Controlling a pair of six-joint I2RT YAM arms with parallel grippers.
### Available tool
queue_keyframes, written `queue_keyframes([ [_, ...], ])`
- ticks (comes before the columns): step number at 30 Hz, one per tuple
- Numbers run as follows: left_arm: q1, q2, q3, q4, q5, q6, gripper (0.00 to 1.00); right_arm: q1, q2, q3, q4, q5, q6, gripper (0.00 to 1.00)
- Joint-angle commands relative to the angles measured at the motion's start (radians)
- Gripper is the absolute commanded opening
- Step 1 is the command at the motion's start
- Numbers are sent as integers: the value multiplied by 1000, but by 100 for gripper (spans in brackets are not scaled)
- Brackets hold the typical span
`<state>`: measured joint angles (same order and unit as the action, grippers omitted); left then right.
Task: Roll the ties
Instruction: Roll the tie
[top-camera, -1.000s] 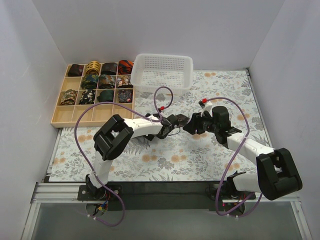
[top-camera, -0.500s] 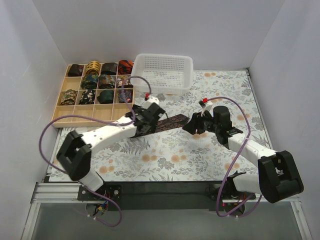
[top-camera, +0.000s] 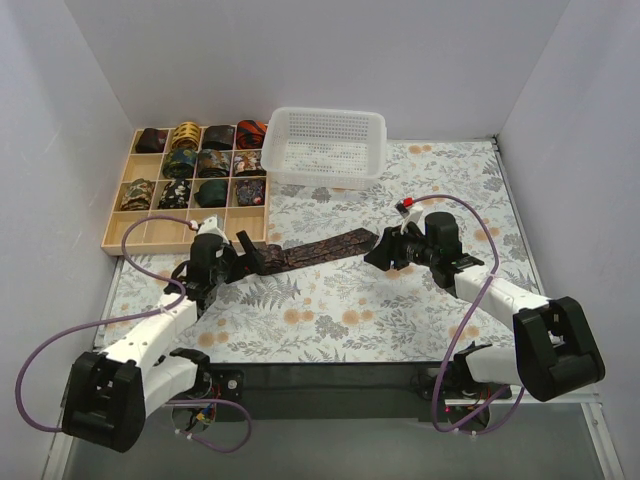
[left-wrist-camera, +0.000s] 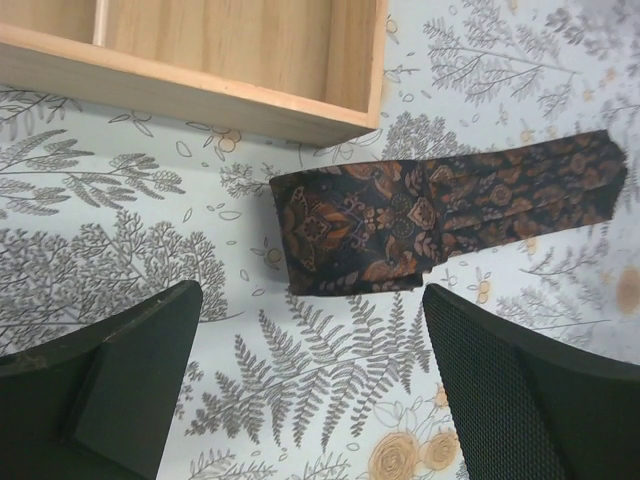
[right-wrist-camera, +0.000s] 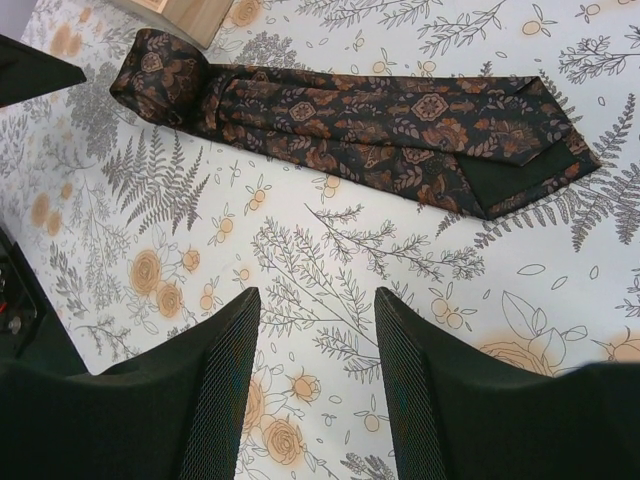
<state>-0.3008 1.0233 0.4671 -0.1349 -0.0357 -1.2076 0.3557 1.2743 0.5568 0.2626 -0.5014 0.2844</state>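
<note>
A dark brown-maroon tie (top-camera: 320, 248) with a reddish-orange print lies folded in a long flat strip on the floral table cover. My left gripper (top-camera: 248, 256) is open and empty just short of its left end; in the left wrist view the tie (left-wrist-camera: 430, 215) lies beyond the open gripper (left-wrist-camera: 310, 370). My right gripper (top-camera: 380, 250) is open and empty at the tie's right end. In the right wrist view the tie (right-wrist-camera: 350, 125) lies ahead of the gripper (right-wrist-camera: 315, 370), its pointed end at the right.
A gridded wooden tray (top-camera: 150, 230) at the back left holds several rolled ties in its upper cells; its front row is bare. Its corner (left-wrist-camera: 230, 40) lies just beyond the tie's left end. A white mesh basket (top-camera: 328, 143) stands at the back middle.
My left arm has swung from the table's middle back to the left. The tie, already laid out in a strip between the grippers before, now lies stretched out flat and released. The right arm has barely moved.
</note>
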Motion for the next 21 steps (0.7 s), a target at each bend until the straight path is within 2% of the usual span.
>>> queue_keyframes([
  [1, 58, 7, -45, 243, 166, -66, 86, 6, 7, 2, 29, -20, -8, 48],
  [4, 86, 52, -82, 334, 224, -79, 86, 8, 10, 2, 29, -22, -10, 48],
  [10, 89, 132, -97, 373, 234, -78, 83, 8, 13, 2, 29, -23, -10, 48],
  [13, 88, 159, -113, 385, 226, -86, 77, 6, 16, 3, 30, -28, -10, 48],
  [21, 89, 239, -120, 419, 241, -112, 71, 6, 20, 3, 33, -31, -11, 48],
])
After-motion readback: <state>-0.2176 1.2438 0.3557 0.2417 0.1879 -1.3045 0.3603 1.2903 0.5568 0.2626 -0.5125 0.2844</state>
